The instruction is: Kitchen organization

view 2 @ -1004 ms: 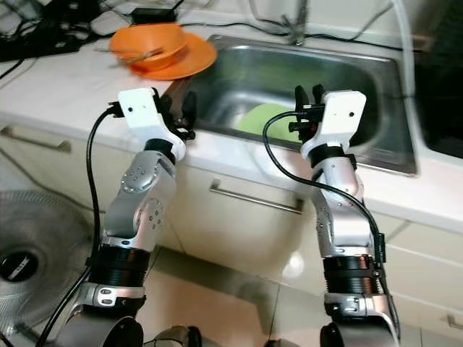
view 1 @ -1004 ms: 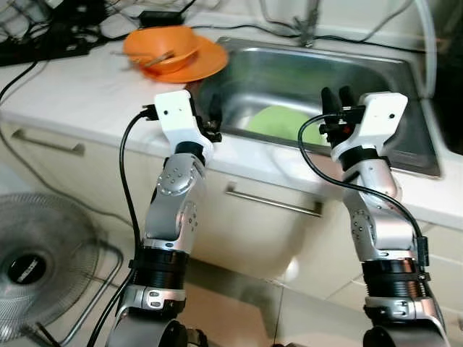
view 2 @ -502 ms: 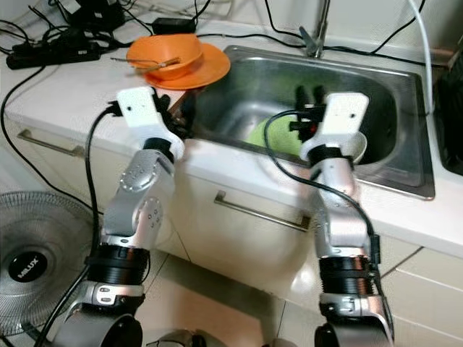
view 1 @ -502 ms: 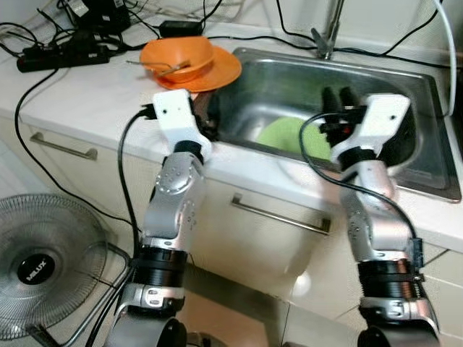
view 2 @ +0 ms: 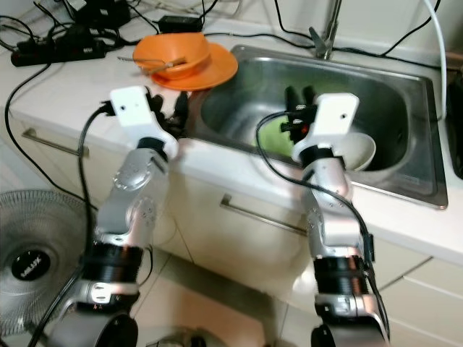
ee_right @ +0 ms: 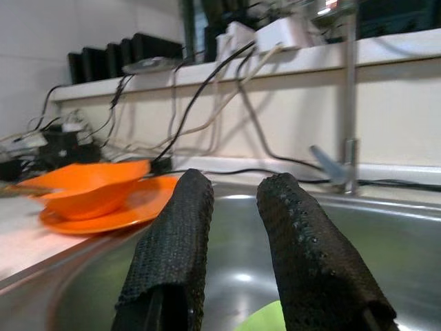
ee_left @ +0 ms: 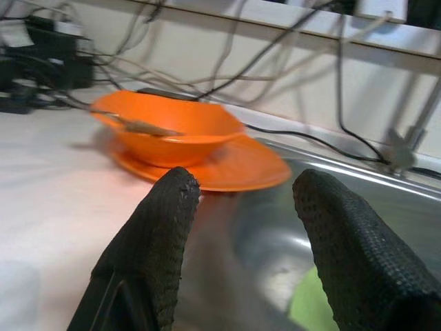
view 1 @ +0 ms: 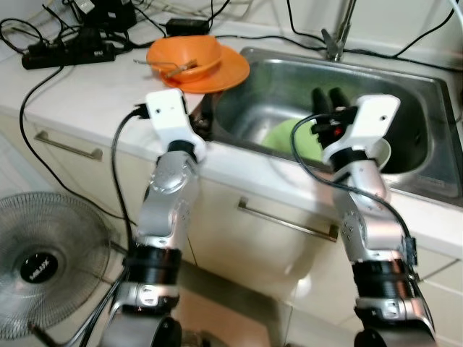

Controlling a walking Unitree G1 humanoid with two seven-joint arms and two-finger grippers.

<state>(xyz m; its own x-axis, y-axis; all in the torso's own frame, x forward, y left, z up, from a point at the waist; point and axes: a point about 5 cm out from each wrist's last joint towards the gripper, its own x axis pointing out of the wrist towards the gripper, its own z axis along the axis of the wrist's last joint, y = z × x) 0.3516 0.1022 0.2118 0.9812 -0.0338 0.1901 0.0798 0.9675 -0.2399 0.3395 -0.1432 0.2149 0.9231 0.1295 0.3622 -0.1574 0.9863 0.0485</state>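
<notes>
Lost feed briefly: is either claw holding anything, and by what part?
Nothing held. Left claw and right claw are both open and empty near the sink.

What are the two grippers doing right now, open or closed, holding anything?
Left gripper: open, empty, at the sink's near-left rim by the orange bowl.
Right gripper: open, jaws a narrow gap apart, empty, over the sink.
</notes>
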